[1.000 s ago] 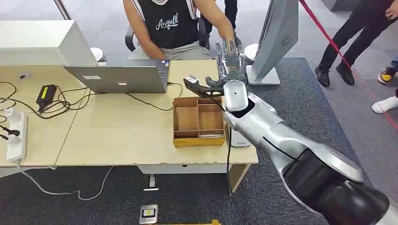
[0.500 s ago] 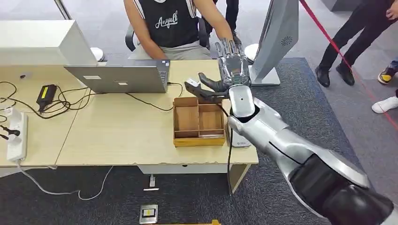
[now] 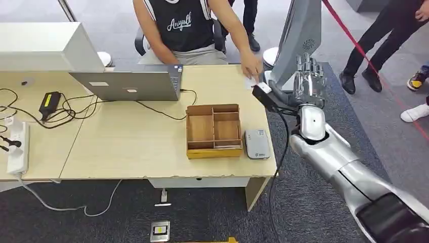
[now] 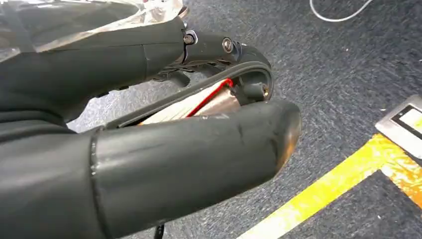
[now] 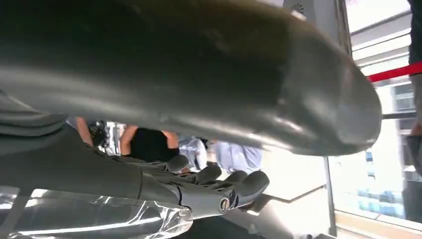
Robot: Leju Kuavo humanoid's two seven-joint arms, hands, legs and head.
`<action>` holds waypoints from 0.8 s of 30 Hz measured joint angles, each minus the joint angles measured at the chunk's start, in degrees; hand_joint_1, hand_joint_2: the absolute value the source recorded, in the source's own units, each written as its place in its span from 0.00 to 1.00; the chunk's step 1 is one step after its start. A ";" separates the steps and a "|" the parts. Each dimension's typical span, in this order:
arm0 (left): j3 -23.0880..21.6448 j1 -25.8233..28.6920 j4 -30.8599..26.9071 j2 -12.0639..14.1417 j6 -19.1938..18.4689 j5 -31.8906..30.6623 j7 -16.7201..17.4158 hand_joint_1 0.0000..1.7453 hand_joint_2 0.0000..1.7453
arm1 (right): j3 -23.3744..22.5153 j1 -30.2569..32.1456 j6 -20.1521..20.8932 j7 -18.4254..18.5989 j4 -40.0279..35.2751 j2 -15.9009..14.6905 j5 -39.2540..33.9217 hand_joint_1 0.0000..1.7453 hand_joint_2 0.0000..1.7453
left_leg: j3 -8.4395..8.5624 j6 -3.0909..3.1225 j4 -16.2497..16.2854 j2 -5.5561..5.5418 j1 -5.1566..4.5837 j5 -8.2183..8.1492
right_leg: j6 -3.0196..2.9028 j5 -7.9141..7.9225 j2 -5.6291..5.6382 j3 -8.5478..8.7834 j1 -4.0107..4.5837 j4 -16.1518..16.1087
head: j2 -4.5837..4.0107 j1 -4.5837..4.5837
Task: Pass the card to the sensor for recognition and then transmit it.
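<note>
At the left of the light wooden table we see an open grey laptop. Right of the middle stands a brown wooden tray with compartments, and just beside it, on its right, lies the flat grey card sensor. At the far right corner, a seated person's hand touches the small white card. Our right hand is raised beyond the table's right edge, fingers straight and apart, holding nothing. Our left hand hangs over the dark carpet; we cannot tell its fingers' state.
</note>
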 joint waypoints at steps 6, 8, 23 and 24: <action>0.04 -0.12 0.00 0.20 0.28 0.46 -0.24 0.00 0.00 | -4.19 4.47 -4.79 -0.22 -5.37 -3.47 -1.99 0.00 0.00 | -0.01 -0.01 -0.03 0.08 0.00 -0.01 | -0.01 0.00 0.09 -0.01 0.00 0.03 | 0.00 0.02; 0.04 -0.15 0.00 0.22 0.26 0.61 -0.24 0.00 0.00 | -4.89 5.44 -6.19 -0.37 -6.64 -4.08 -2.95 0.00 1.00 | -0.03 -0.01 -0.03 0.07 0.00 -0.01 | -0.01 0.00 0.08 -0.01 0.00 0.03 | 0.02 0.02; 0.37 -0.35 0.00 0.33 0.31 3.47 -0.92 0.00 0.00 | -10.44 15.25 -11.82 -23.91 -15.23 -0.39 -37.85 0.00 1.00 | -0.05 -0.02 -0.06 0.05 0.03 0.00 | -0.02 -0.02 0.04 0.02 0.02 0.04 | 0.00 0.02; 0.39 -0.36 0.00 0.33 0.31 3.69 -0.94 0.00 0.00 | -10.46 15.72 -11.82 -25.47 -15.73 0.05 -40.38 0.00 1.00 | -0.05 -0.02 -0.06 0.05 0.03 0.00 | -0.02 -0.02 0.04 0.01 0.02 0.04 | 0.00 0.04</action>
